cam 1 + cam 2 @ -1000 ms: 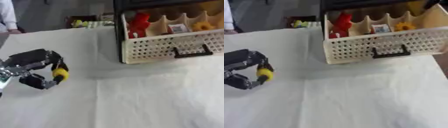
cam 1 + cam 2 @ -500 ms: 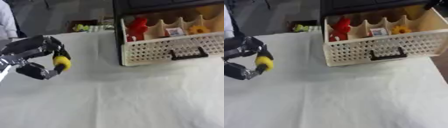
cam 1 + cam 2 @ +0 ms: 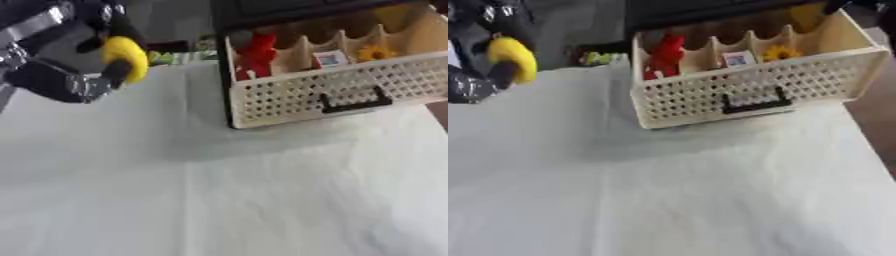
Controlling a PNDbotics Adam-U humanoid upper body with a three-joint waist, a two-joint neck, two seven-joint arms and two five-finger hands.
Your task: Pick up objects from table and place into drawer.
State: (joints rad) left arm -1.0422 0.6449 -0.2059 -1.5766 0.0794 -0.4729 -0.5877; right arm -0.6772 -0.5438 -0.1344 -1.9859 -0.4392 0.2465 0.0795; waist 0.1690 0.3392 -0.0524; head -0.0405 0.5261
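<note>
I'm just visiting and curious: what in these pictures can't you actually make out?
- Yellow object: left robot hand curls round it; motion blur hides what it is.
- Red item in drawer: blurred, partly behind the front wall.
- Small card and orange piece: too small.
- Right robot hand: mostly out of view.

white-clothed table [image 3: 262,200], dark floor [image 3: 175,20] behind

The left robot hand [image 3: 66,75] hangs raised at upper left, apparently curled.

Matt white cloth [image 3: 262,200], perforated drawer [image 3: 324,95]
</note>
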